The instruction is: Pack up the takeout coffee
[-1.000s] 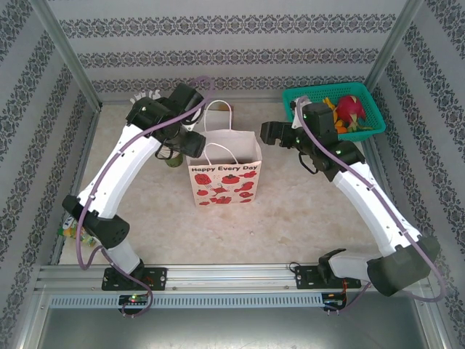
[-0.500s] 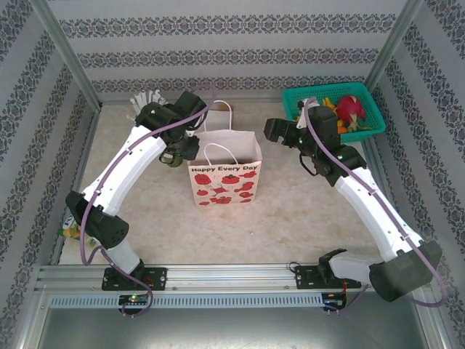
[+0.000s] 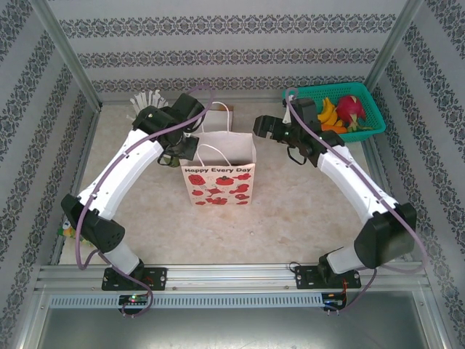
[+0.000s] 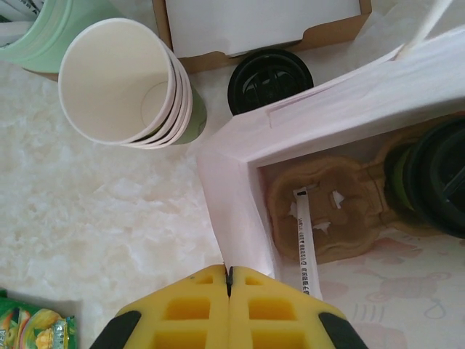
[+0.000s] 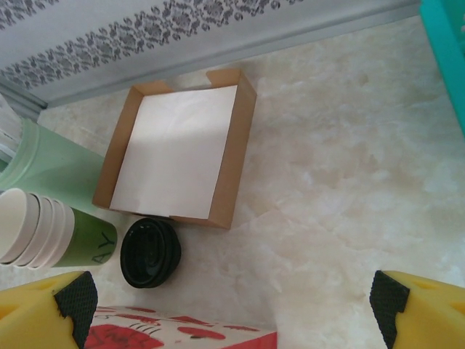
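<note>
My left gripper (image 4: 229,271) has just gone from apart to pressed together. Its yellow fingers now pinch the rim of the paper bag (image 4: 234,190) at the corner nearest them, and in the overhead view the bag has shifted a little under that pull. My right gripper (image 5: 232,309) has meanwhile come in toward the bag's far right corner, jaws spread wide and holding nothing. I read this as the bag being steadied and held open with the coffee already packed. The takeout coffee (image 4: 270,80) is already in the bag. Only loose black lids lie on the table just outside the bag, at about one o'clock from my shut left fingers, with the stack of cream cups (image 4: 120,80) at eleven o'clock. Seen from the right wrist, the lids sit at ten o'clock of the open jaws, just beyond the bag's printed edge and just beside the cardboard tray (image 5: 178,149). A brown carrier (image 4: 327,211) already lies inside the bag, with the dark-lidded coffee at its three o'clock side.
</note>
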### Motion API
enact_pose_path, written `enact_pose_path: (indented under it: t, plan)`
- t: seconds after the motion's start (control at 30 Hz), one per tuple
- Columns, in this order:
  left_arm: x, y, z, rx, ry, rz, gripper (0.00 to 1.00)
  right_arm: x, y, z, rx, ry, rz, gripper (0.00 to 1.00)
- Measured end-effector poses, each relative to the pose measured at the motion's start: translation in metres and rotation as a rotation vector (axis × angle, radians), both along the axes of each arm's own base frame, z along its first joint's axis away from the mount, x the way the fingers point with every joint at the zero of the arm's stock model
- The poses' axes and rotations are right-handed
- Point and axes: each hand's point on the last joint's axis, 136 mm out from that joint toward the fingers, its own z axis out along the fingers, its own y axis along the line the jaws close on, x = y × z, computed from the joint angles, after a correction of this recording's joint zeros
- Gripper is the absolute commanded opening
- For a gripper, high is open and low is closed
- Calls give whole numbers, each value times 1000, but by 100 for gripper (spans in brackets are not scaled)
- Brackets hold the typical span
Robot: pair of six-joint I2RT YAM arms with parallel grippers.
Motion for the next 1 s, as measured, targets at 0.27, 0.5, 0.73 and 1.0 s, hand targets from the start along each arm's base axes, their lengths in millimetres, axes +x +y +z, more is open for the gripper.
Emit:
enact_pose_path:
  t: [0.27, 0.5, 0.73, 1.0]
  plan:
    - [-32, 47, 4, -29, -13, 98, 0, 47, 33, -34, 11, 72, 87, 97]
    - [-57, 88, 9, -73, -43, 172, 0, 93, 65, -81, 9, 178, 121, 85]
    - [-64, 104, 2, -54, -32, 186, 0, 106, 96, -130, -9, 304, 109, 66]
    - [-58, 102, 0, -51, -44, 153, 0, 106, 115, -185, -101, 395, 97, 39]
